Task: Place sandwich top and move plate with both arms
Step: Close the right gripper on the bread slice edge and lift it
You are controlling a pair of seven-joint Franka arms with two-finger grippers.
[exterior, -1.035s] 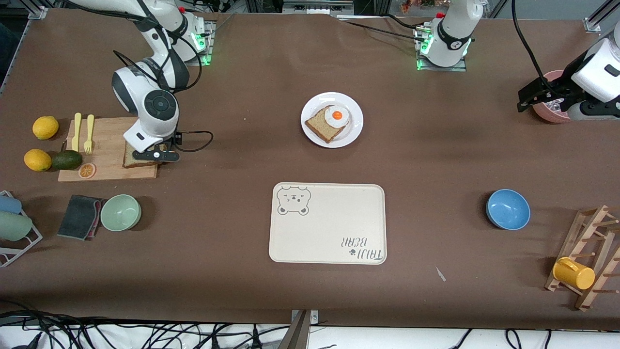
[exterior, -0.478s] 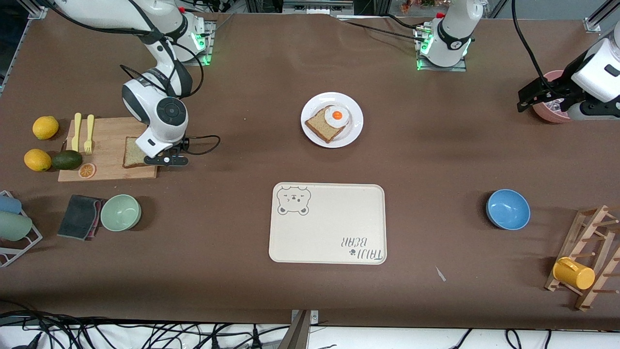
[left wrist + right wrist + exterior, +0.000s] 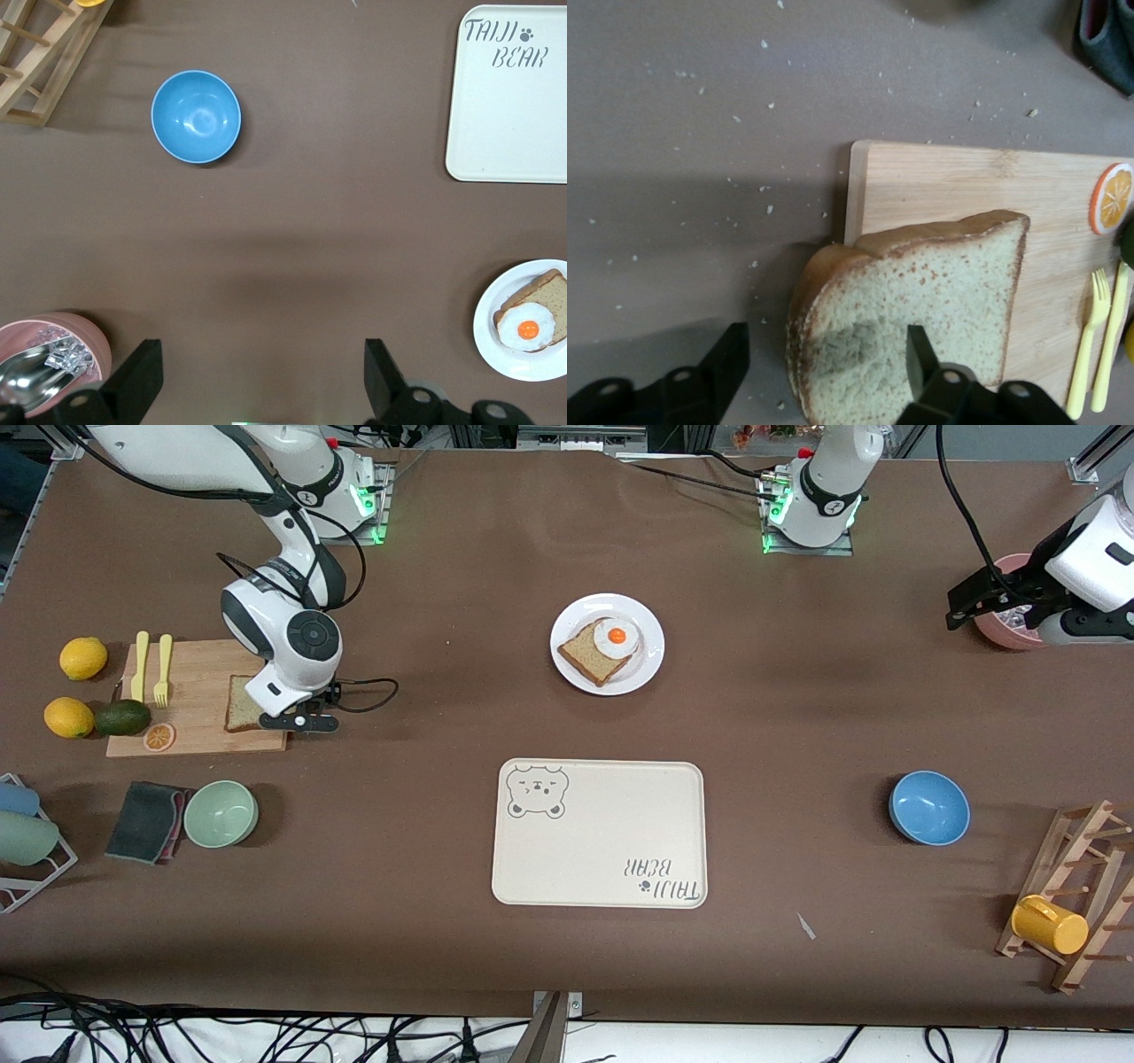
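The sandwich top [image 3: 241,710] lies on the wooden cutting board [image 3: 190,731], its domed edge over the board's edge toward the table's middle. My right gripper [image 3: 299,722] is open just above that edge. In the right wrist view the slice [image 3: 939,292] lies under the gripper [image 3: 826,350], with one finger over the bread and the other over the bare table. The white plate [image 3: 651,657] holds a squarer bread slice [image 3: 583,654] and a fried egg [image 3: 617,637]. My left gripper [image 3: 970,602] is open and empty and waits by a pink bowl [image 3: 1001,624].
A cream bear-print tray [image 3: 599,841] lies nearer the front camera than the plate. A blue bowl [image 3: 928,807] and a wooden rack with a yellow cup [image 3: 1049,925] are toward the left arm's end. Lemons, an avocado, yellow cutlery, a green bowl [image 3: 221,813] and a dark cloth surround the board.
My right gripper has lowered toward the bread's edge nearer the table's middle. The left arm has not moved.
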